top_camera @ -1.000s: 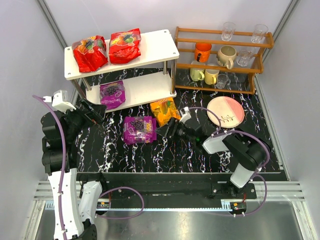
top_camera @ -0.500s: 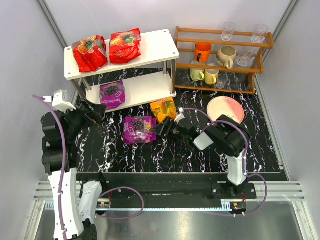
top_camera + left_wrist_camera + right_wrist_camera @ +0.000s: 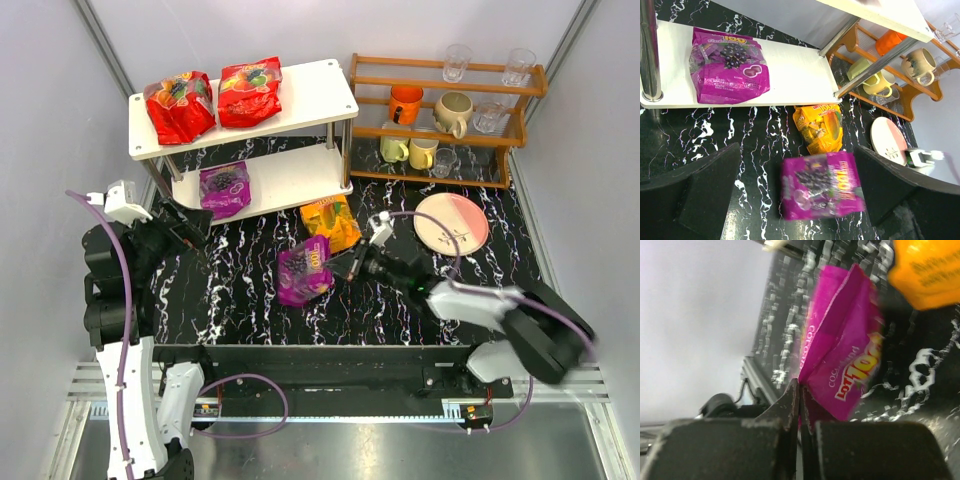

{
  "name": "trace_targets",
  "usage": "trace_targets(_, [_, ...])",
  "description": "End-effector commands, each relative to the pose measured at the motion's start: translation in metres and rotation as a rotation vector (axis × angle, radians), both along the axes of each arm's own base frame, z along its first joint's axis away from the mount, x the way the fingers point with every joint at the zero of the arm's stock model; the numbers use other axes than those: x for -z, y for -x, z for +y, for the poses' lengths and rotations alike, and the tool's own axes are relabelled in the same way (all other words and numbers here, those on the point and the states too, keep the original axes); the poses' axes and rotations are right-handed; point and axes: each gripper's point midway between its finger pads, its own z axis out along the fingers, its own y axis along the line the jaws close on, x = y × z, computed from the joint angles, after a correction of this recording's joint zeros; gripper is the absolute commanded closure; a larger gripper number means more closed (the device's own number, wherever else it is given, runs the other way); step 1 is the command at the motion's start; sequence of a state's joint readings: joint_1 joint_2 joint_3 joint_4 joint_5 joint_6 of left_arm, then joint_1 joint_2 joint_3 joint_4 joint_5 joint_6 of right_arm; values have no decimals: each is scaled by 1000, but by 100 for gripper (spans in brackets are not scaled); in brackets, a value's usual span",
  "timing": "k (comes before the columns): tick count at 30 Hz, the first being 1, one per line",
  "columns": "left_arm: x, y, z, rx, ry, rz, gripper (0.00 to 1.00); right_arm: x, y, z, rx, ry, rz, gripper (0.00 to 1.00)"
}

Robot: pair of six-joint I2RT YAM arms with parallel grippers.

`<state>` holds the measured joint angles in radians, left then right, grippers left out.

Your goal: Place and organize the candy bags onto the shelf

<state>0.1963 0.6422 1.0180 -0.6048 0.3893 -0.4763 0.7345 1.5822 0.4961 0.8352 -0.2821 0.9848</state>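
Nearest us, our right claw (image 3: pixel 800 390) is pinched tight on one edge of a purple candy bag (image 3: pixel 305 270), which hangs tilted just above the table (image 3: pixel 230 300), ready, we judge, to be carried to the shelf (image 3: pixel 310 90). Our left claw (image 3: pixel 797 170) waits with its fingers spread, holding nothing. Beyond lies the orange bag (image 3: pixel 330 220), unshelved. Farther back, another purple bag (image 3: pixel 225 188) sits on the lower board and two red bags (image 3: pixel 180 105) on top. Half a second earlier the held bag lay flat, further left.
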Motion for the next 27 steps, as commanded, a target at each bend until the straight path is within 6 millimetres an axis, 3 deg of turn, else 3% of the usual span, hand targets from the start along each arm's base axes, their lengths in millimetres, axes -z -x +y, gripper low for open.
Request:
trace_targets(1, [-5, 1, -4, 19, 3, -30, 1, -42, 22, -55, 59, 263, -130, 100])
trace_targets(2, [-4, 1, -4, 20, 5, -29, 1, -73, 19, -74, 142, 255, -196, 100])
trace_targets(3, [-5, 2, -4, 19, 9, -32, 1, -78, 22, -86, 162, 295, -222, 100])
trace_targets(4, [-4, 1, -4, 18, 12, -28, 1, -61, 30, -106, 180, 399, -169, 100])
trace_targets(5, [-4, 1, -4, 18, 13, -33, 1, -76, 30, -120, 231, 413, -199, 100])
trace_targets(7, [-3, 2, -5, 22, 18, -30, 1, -61, 40, -141, 233, 530, -154, 100])
trace_targets(11, [-4, 4, -6, 25, 19, -38, 1, -38, 45, -155, 231, 647, -94, 100])
trace_targets(15, [-3, 5, -5, 20, 13, -36, 1, -15, 37, -154, 215, 745, -50, 100])
trace_targets(16, [-2, 6, -5, 20, 11, -34, 1, -6, 34, -151, 203, 772, -31, 100])
trace_targets(19, [0, 6, -6, 24, 9, -30, 1, -3, 26, -134, 155, 762, -36, 100])
trace_targets(23, [2, 5, -5, 23, 5, -24, 1, -15, 21, -95, 66, 638, -76, 100])
trace_targets(24, [1, 5, -5, 21, 8, -25, 1, -27, 17, -81, 44, 578, -120, 94])
trace_targets(26, [4, 4, -4, 19, 9, -16, 1, -39, 46, -45, -186, 404, -149, 74])
trace_targets(27, [5, 4, -5, 22, 11, -14, 1, -71, 48, -24, -240, 249, -257, 55])
